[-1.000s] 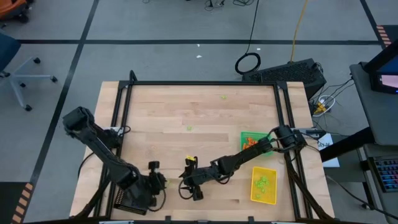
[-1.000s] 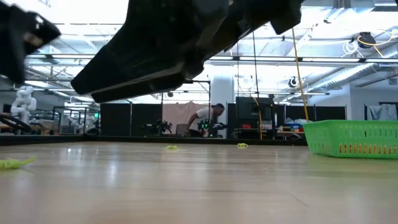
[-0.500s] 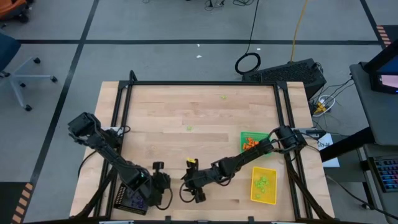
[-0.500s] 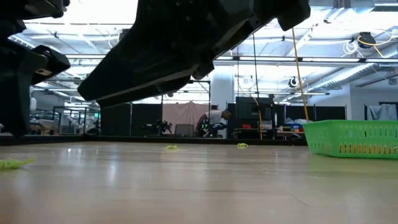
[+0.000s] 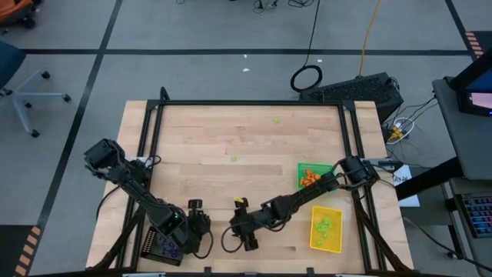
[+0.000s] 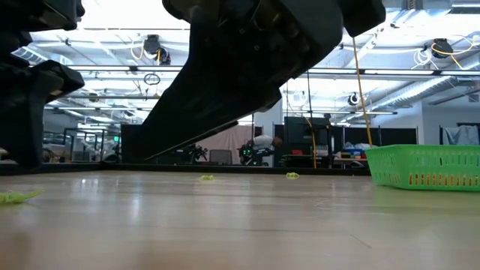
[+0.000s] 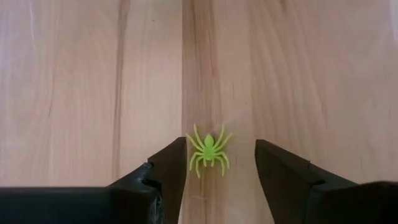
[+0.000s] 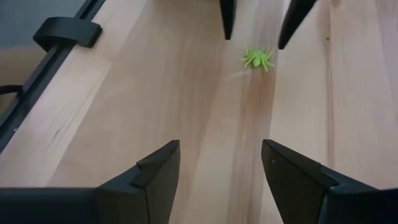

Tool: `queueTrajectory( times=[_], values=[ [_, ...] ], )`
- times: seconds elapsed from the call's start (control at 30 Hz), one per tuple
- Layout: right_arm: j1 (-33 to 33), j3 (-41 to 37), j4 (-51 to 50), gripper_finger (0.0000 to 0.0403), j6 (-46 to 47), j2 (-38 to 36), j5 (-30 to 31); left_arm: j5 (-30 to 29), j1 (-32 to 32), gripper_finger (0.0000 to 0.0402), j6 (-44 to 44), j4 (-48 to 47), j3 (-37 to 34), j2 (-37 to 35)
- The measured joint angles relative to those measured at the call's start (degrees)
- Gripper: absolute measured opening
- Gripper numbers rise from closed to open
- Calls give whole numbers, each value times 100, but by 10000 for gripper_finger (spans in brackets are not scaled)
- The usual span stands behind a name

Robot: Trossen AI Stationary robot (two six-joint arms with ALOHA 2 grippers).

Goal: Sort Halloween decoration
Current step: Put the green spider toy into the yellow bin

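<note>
At the near edge of the wooden surface [image 5: 231,131], the left gripper [image 7: 216,167] hangs with jaws released, a lime-green spider [image 7: 208,149] lying free between its fingertips. The right gripper [image 8: 219,163], just right of it, is also spread wide and grasps nothing. From overhead the arms hide the spider. To the right, a green tray [image 5: 301,171] holds orange bits and a yellow tray [image 5: 314,240] holds green ones, too small to make out. The black tray [image 5: 151,249] is partly covered.
</note>
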Motion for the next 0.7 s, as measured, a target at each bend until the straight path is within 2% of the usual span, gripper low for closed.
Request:
queueTrajectory(
  times=[0.3, 0.57, 0.7],
  values=[
    [0, 0, -4, 215, 2, 0, -2, 5, 67, 187, 0, 48, 0, 203],
    [0, 0, -14, 215, 0, 0, 0, 314, 205, 187, -85, 134, 24, 435],
    [0, 0, -17, 215, 1, 0, -1, 411, 221, 170, -149, 115, 22, 437]
  ],
)
